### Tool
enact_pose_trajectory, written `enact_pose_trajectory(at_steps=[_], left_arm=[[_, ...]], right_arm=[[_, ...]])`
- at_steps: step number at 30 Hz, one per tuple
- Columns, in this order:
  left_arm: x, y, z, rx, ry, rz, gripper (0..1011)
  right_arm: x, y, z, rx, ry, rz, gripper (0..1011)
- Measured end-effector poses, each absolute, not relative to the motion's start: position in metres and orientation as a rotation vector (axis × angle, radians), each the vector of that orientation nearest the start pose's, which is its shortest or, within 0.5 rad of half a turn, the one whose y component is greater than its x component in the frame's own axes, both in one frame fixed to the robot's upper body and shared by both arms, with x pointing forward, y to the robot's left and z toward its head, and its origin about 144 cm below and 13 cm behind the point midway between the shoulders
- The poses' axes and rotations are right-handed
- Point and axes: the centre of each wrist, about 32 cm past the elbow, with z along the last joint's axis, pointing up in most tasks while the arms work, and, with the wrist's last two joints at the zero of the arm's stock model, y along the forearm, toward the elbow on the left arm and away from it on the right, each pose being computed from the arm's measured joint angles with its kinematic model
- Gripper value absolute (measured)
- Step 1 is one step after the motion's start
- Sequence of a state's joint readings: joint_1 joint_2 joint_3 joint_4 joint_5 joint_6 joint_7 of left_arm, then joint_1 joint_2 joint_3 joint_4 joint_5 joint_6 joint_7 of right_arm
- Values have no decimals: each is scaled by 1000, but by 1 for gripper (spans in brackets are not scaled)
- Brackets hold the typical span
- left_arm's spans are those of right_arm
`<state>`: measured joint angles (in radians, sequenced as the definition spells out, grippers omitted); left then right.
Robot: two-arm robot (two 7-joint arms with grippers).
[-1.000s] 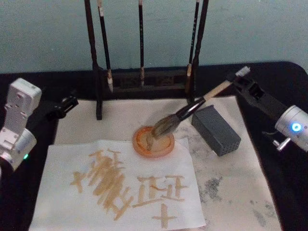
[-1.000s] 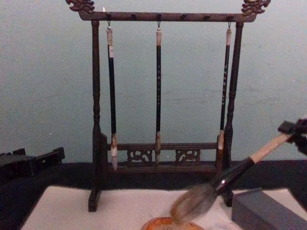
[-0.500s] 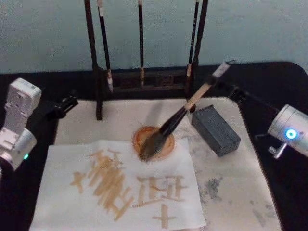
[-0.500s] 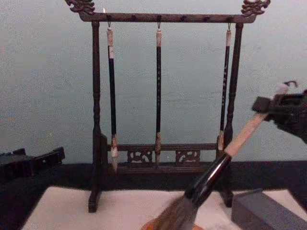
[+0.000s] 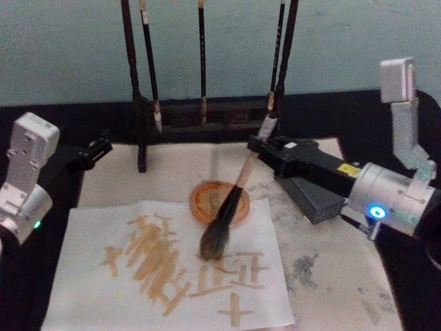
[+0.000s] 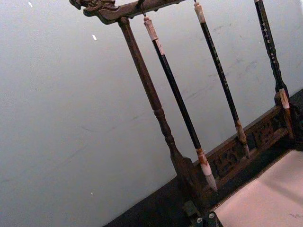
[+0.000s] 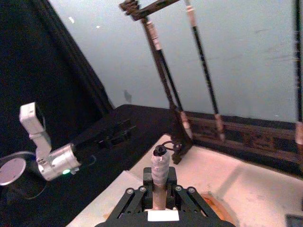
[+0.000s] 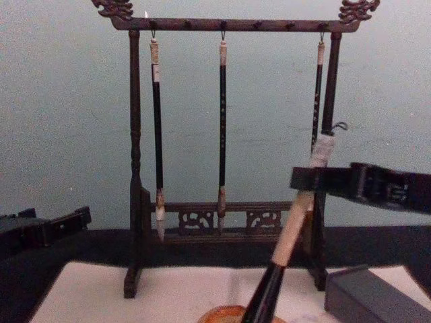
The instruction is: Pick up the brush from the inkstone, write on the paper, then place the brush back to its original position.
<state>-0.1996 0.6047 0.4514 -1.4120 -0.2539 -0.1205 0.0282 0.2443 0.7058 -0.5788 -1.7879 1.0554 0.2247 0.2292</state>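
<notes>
— Brush [image 5: 238,187], the large calligraphy one with bushy grey-brown bristles, black ferrule and pale tan handle: where is it?

— Held in the air by the right end effector [image 5: 258,146], which is clamped on the upper handle just under the whitish end.

— Which way does it point?

— Its long axis is steep and tilted. The bristles point down and toward the robot's left, over the white paper sheet [image 5: 96,227] with tan strokes. The whitish end points up, toward the dark wooden brush rack [image 5: 179,114]. The ferrule crosses above the round orange-brown inkstone dish [image 5: 195,203]. Whether the tip touches the paper, I cannot tell.

— Left end effector [image 5: 91,152]?

— Parked over the black tabletop [image 5: 69,117], at the left; it is open and empty.
</notes>
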Motion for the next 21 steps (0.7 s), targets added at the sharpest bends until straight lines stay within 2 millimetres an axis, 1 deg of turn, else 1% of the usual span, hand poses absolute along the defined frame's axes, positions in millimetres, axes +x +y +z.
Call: enact_pose_trajectory(at_steps=[11, 21], left_arm=[[489, 310, 1140, 304, -285, 1248, 1000], [489, 310, 1140, 304, -285, 1248, 1002]], right_arm=[[462, -214, 1222, 19, 374, -627, 175], [467, -202, 1212, 11, 402, -602, 175]])
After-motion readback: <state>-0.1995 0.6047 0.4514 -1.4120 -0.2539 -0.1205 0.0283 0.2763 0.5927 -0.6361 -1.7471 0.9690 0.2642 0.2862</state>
